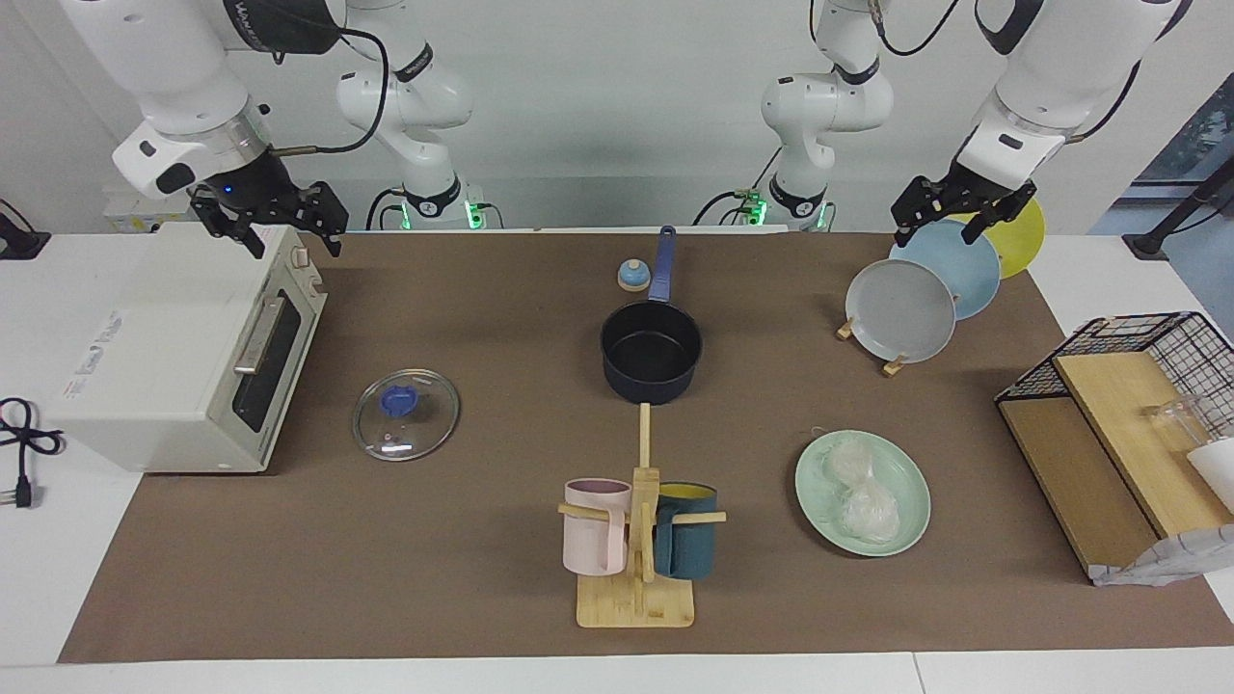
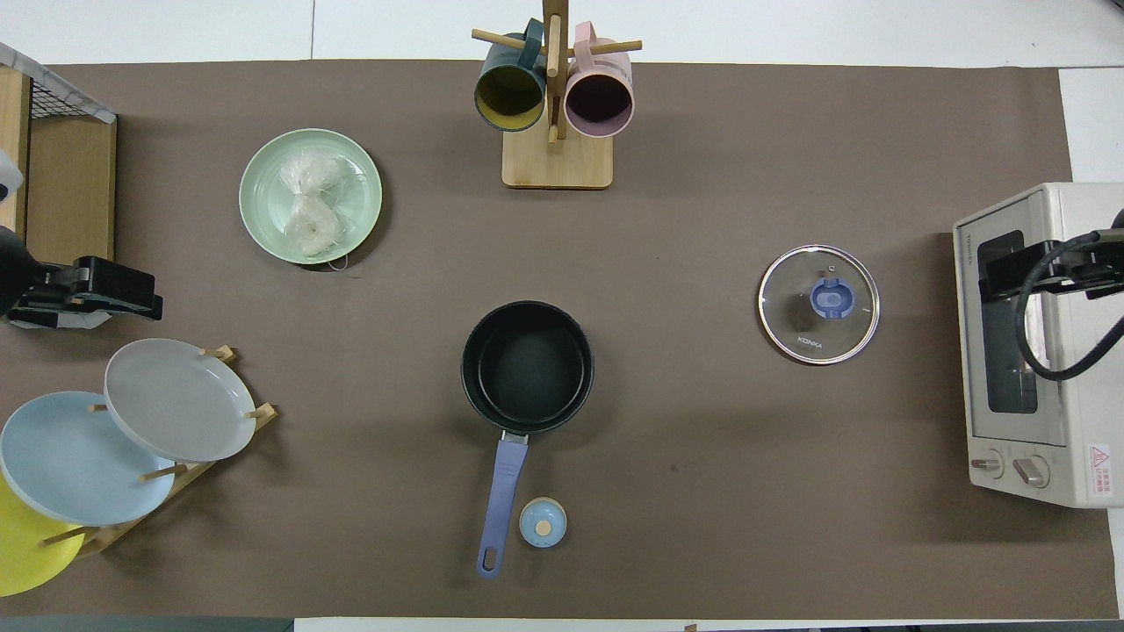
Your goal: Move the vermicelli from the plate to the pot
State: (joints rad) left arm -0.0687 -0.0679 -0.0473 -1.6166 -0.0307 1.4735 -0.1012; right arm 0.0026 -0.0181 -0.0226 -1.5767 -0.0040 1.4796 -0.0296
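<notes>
vermicelli: two small translucent whitish noodle bundles [image 1: 861, 489], crinkly and glossy, lying touching each other on the plate.
plate: round pale mint-green plate with a shallow rim [image 1: 914, 506], on the brown mat toward the left arm's end of the table, farther from the robots than the pot.
pot: small dark navy saucepan with a black inside [image 1: 651, 351], mid-table, uncovered and empty, its long blue handle pointing toward the robots.
lid: round glass lid with a blue knob [image 1: 406, 414], flat on the mat, well apart from the pot, toward the right arm's end.
left gripper: [image 1: 952, 210] raised over the rack of grey, light blue and yellow plates [image 1: 904, 310]; fingers look parted and hold nothing, though this is hard to read.
right gripper: [image 1: 273, 218] raised over the white toaster oven [image 1: 174, 347], fingers spread, empty; this arm waits.
step: nothing moved yet; the first pick is not begun.
next move: likely the left gripper descends to the plate and pinches one bundle gently, without dragging the other.
</notes>
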